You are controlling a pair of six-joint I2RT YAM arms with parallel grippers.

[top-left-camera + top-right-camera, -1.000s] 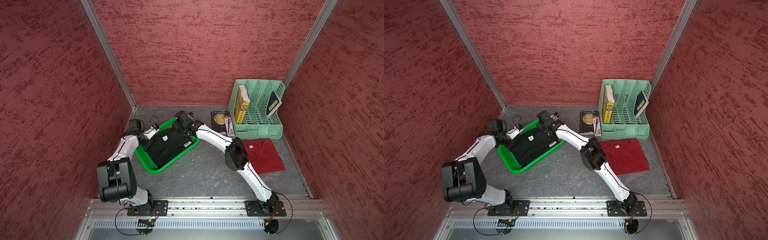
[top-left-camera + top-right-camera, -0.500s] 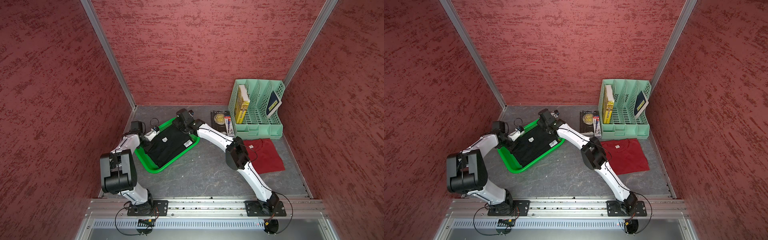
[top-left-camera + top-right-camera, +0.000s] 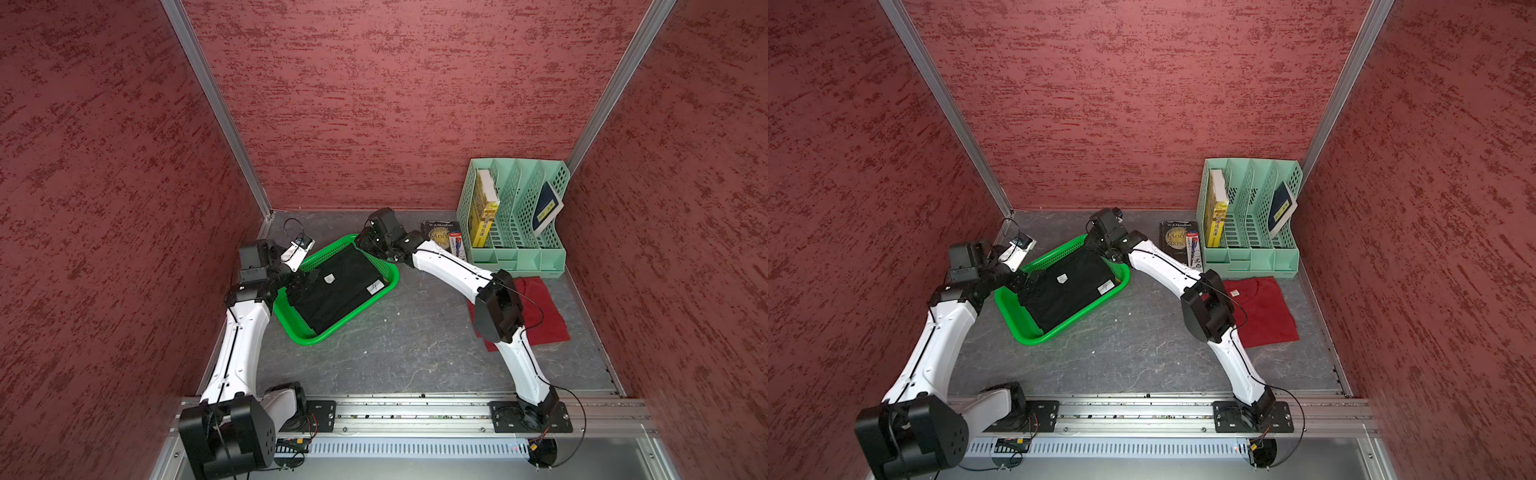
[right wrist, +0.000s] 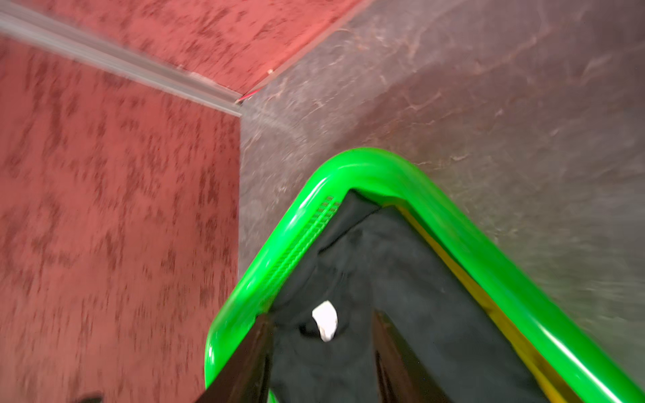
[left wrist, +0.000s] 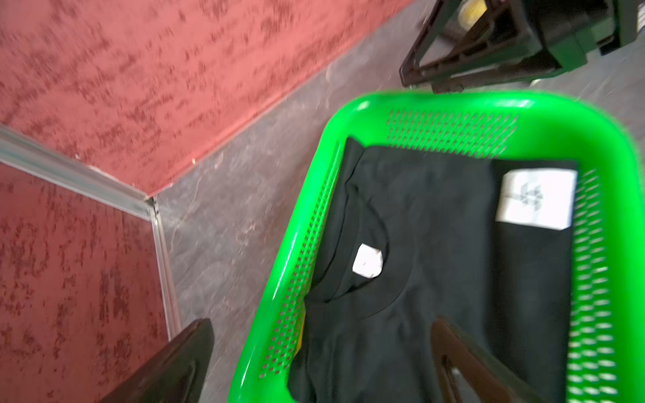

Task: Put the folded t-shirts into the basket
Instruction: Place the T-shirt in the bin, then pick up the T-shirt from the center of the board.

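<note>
A mint-green file organizer [image 3: 519, 257] stands far right, holding a yellow book [image 3: 482, 216] and a blue booklet [image 3: 547, 205], with a dark book [image 3: 434, 237] lying flat just left of it.

Left claw [image 5: 321, 352] sprung wide, right claw [image 4: 321, 356] parted, black t-shirt [image 3: 338, 291] released in basket [image 3: 308, 340]

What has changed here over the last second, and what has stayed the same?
The left tool and right tool opened, letting go of the black shirt in the basket. The right tool backed off slightly toward the basket's far corner; the left arm swung its elbow back. Basket, red shirt and organizer stayed put.
</note>
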